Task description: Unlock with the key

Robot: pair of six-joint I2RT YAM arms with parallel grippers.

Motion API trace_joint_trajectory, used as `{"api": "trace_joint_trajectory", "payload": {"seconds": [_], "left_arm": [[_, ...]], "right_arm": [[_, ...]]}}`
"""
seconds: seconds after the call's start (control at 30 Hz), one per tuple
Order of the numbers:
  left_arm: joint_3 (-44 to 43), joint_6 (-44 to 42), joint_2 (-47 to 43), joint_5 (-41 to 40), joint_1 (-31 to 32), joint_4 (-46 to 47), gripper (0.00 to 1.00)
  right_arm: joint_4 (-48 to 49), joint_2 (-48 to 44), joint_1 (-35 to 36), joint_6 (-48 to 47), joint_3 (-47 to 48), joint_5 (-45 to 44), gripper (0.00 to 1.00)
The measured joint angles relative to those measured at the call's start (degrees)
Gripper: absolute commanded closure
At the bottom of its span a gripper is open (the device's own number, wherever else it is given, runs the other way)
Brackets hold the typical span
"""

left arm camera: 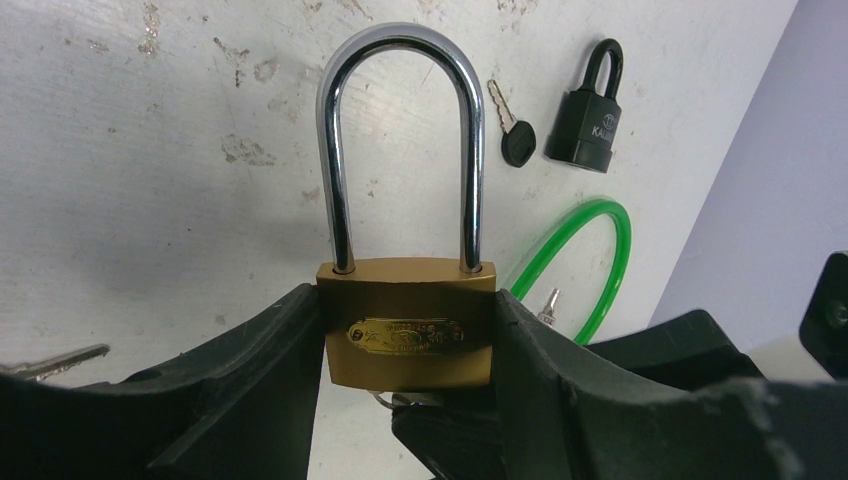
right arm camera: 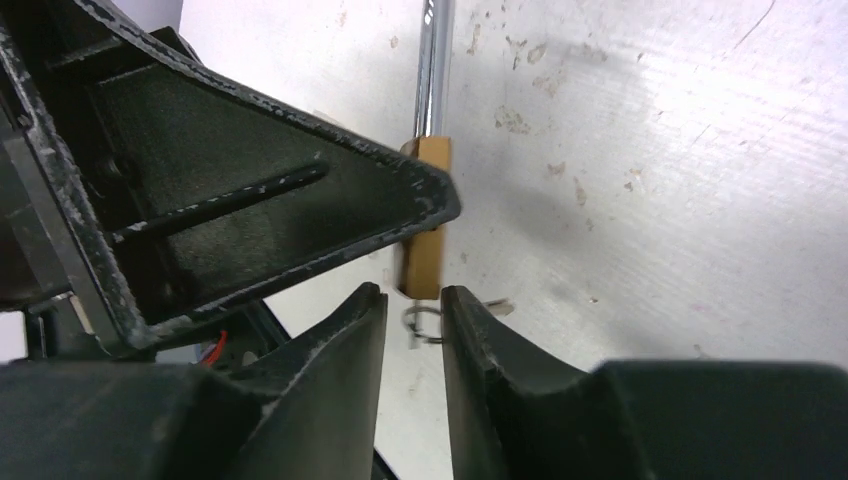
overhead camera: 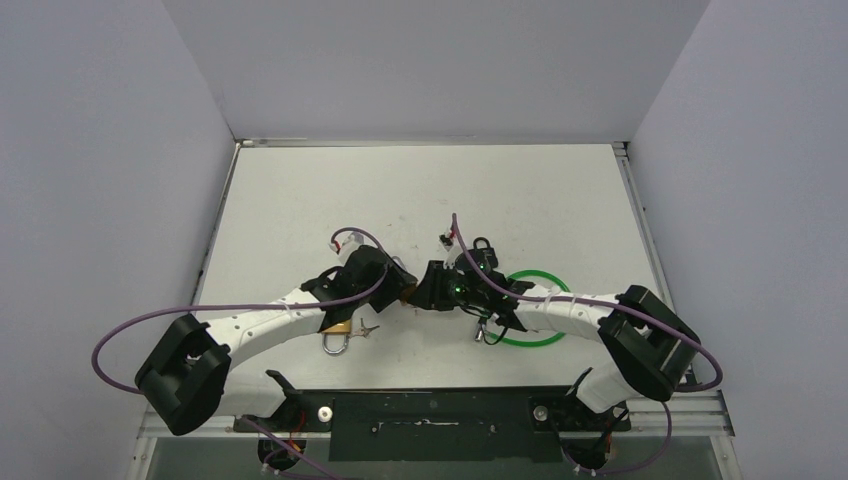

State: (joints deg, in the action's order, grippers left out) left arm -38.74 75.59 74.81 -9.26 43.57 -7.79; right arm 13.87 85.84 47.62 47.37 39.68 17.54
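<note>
A brass padlock (left arm camera: 407, 322) with a long chrome shackle (left arm camera: 400, 60) is clamped by its body between the fingers of my left gripper (left arm camera: 405, 310), which holds it above the table. The padlock shows between the two grippers in the top view (overhead camera: 405, 293). A key with a wire ring (left arm camera: 395, 402) hangs at the padlock's underside. In the right wrist view the padlock (right arm camera: 423, 215) is edge-on. My right gripper (right arm camera: 415, 300) sits just below it, jaws slightly apart, with the key ring (right arm camera: 422, 322) in the gap between the fingertips.
A black padlock (left arm camera: 590, 125) and a black-headed key (left arm camera: 515, 140) lie on the white table beyond. A green cable loop (left arm camera: 590, 260) lies to the right, also in the top view (overhead camera: 535, 310). Another padlock (overhead camera: 337, 340) lies under the left arm, with a loose key (left arm camera: 60, 362) nearby.
</note>
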Motion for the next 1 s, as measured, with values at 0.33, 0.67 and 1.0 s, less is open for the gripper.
{"api": "trace_joint_trajectory", "payload": {"seconds": [0.33,0.67,1.0], "left_arm": [[1.64,0.46,-5.14,-2.86,0.79,-0.13,1.0],[1.86,0.48,-5.18,-3.54,0.57,-0.15,1.0],[3.1,0.83,-5.4,-2.45,0.37,0.52,1.0]], "right_arm": [[12.94,-10.23,0.83,1.33,-11.47,-0.96,0.5],[14.8,-8.83,1.66,2.84,-12.07,-1.53,0.68],[14.38,-6.21,1.66,2.62,-9.03,-3.26,0.95]]}}
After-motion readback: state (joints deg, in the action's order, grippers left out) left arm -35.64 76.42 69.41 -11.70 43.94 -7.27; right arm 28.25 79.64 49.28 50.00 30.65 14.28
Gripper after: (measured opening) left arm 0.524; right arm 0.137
